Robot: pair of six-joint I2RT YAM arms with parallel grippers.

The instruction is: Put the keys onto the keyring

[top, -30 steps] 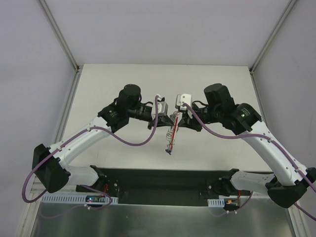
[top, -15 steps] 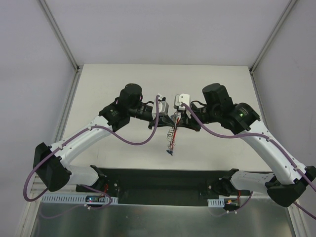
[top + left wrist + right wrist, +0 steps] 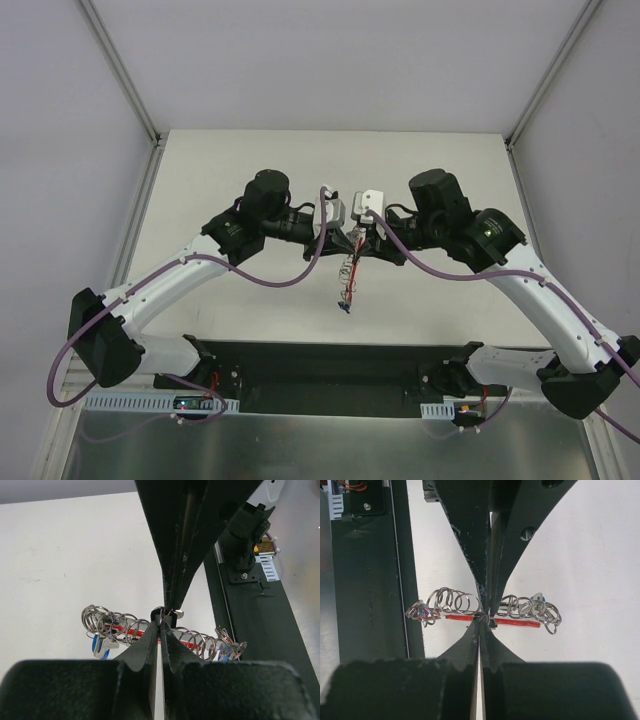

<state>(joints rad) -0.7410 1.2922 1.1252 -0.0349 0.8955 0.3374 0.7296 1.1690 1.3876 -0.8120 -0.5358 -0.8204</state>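
Robotics laboratory test cell. Bare white desk [image 3: 250, 170], boxed in by plain pale panels [image 3: 60, 150] on aluminium frame posts [image 3: 120, 70]; two white-and-black robot arms, left arm [image 3: 160, 290] and right arm [image 3: 545, 305], bolted to a black base plate [image 3: 330, 375]. Loose purple cables [image 3: 270, 288], exposed circuit boards [image 3: 190, 402] with coloured wires, and a sheet-metal shelf [image 3: 320, 445] at the near edge.

Desk [image 3: 250, 170]: off-white matte top, faint dark specks. Black mounting plate [image 3: 330, 375] along near edge. Keyring [image 3: 347, 275] over centre; contact with surface not discernible.
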